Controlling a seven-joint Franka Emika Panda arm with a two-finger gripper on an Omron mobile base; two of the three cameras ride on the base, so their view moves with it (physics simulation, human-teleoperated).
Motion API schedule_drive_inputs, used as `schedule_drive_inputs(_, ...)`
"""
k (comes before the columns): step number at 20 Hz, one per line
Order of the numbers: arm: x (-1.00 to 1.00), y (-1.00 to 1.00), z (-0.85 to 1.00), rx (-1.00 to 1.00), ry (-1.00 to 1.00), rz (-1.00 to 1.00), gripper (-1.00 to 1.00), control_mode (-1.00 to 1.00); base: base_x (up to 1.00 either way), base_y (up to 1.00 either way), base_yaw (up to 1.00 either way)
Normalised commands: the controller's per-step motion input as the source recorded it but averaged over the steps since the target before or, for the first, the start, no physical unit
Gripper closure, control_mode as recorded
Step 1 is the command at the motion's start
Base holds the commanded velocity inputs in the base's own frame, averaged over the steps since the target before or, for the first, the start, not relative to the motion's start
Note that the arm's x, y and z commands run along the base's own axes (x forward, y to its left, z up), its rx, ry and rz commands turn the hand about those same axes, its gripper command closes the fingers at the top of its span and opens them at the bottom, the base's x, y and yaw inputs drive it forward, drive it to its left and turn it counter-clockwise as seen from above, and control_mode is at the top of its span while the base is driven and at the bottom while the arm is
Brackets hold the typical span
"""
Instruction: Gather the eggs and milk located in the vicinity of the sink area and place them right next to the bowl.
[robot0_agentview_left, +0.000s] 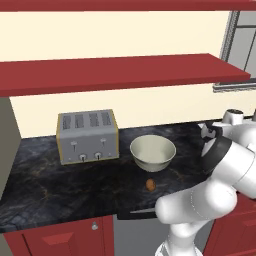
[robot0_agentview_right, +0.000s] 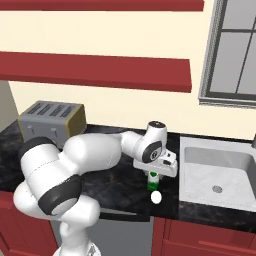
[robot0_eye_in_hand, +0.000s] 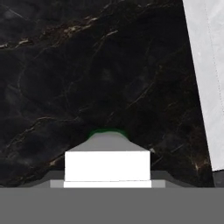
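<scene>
The end effector (robot0_agentview_right: 154, 176) is pointed down at the dark counter (robot0_agentview_right: 115, 182), just left of the sink (robot0_agentview_right: 216, 172). It is closed on the milk (robot0_agentview_right: 153, 181), which is held right at the counter. The egg (robot0_agentview_left: 150, 184) is seen on the counter just in front of the bowl (robot0_agentview_left: 153, 152), beside the toaster (robot0_agentview_left: 87, 136).

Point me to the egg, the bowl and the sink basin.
egg (robot0_agentview_left: 150, 184): left base view, middle of its brown shell.
bowl (robot0_agentview_left: 171, 148): left base view, right side of its rim.
sink basin (robot0_agentview_right: 207, 173): right base view, bare floor above the drain.
</scene>
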Motion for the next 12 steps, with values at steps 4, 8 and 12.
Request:
schedule_drive_inputs(4, 0.0, 0.04, 0.04, 0.0, 0.0, 0.12, 1.0, -1.0, 0.0, 0.0, 0.0)
schedule_drive_inputs(8, 0.0, 0.3, 0.19, 0.0, -0.05, 0.25, 1.0, -1.0, 0.0, 0.0, 0.0)
schedule_drive_inputs(12, 0.0, 0.48, 0.12, 0.0, -0.01, 0.28, 1.0, -1.0, 0.0, 0.0, 0.0)
